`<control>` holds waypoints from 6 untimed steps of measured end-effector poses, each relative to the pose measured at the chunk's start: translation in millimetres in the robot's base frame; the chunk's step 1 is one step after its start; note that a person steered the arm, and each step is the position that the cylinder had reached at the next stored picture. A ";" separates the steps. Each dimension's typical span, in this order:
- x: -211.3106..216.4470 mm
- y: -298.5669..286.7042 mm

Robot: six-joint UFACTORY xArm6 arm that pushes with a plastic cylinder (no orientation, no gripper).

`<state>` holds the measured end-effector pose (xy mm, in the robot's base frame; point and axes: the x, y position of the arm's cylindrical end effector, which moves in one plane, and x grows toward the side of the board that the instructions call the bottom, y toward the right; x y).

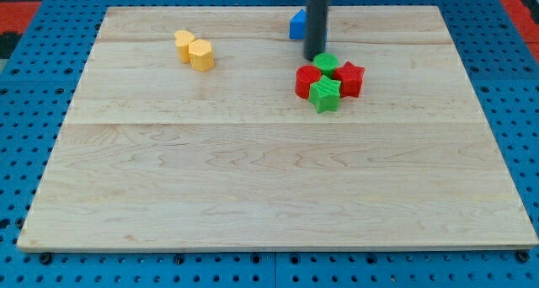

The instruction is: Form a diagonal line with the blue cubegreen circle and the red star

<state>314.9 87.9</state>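
My tip (314, 56) is the lower end of a dark rod coming down from the view's top. It stands just to the upper left of the green circle (327, 63), touching or nearly touching it. The blue triangular block (297, 24) lies behind the rod toward the view's top, partly hidden by it. The red star (350, 77) sits right of the green circle, in a tight cluster with a red round block (306, 81) and a green star (324, 94).
Two yellow blocks (194, 50) lie side by side at the upper left of the wooden board (269, 187). The board rests on a blue pegboard surface (25, 153).
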 end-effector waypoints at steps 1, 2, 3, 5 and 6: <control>0.4 12.7; 0.4 12.7; 2.6 31.6; 23.4 52.1; 69.9 46.8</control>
